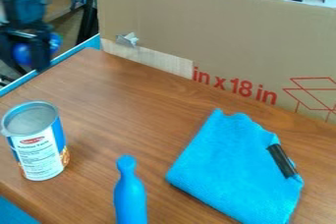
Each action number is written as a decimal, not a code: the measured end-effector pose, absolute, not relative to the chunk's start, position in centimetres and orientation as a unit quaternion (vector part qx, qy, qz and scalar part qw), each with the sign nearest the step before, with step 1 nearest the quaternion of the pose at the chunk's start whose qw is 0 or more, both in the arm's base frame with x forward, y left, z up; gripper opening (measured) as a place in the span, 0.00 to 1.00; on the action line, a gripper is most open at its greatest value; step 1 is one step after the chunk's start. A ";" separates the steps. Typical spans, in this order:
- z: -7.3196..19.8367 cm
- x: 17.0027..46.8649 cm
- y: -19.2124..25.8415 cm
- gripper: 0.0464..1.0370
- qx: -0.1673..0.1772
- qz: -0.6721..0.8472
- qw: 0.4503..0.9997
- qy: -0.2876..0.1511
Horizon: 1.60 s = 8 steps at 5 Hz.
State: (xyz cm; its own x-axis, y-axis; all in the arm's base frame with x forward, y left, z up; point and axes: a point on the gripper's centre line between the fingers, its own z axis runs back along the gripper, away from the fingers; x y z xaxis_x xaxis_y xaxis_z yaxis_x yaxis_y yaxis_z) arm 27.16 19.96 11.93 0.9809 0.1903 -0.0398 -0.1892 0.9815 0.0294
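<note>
The black gripper [26, 46] hangs at the upper left, beyond the table's blue edge. A shiny blue rounded thing [22, 54] shows at the gripper, partly covered by it; whether it is held or behind cannot be told. Below the gripper, a can [41, 152] with a white and blue label stands upright near the table's left side. A blue bottle-shaped object [130, 196] is at the bottom centre. To its right lies a folded bright blue cloth [233, 169], with a short black cylindrical object [282, 160] on its right edge.
A tall cardboard panel [223, 36] with red print runs along the back of the brown wooden table [141, 115]. A crumpled silvery piece [127, 39] sticks to its lower left. Cables and desk items show behind the panel.
</note>
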 end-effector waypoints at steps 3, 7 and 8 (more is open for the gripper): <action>6.2 20.5 22.5 0.81 0.016 0.057 0.996 0.066; 2.4 21.6 25.2 0.87 0.037 0.111 0.988 0.101; 2.4 21.0 24.4 0.97 0.016 0.112 0.986 0.123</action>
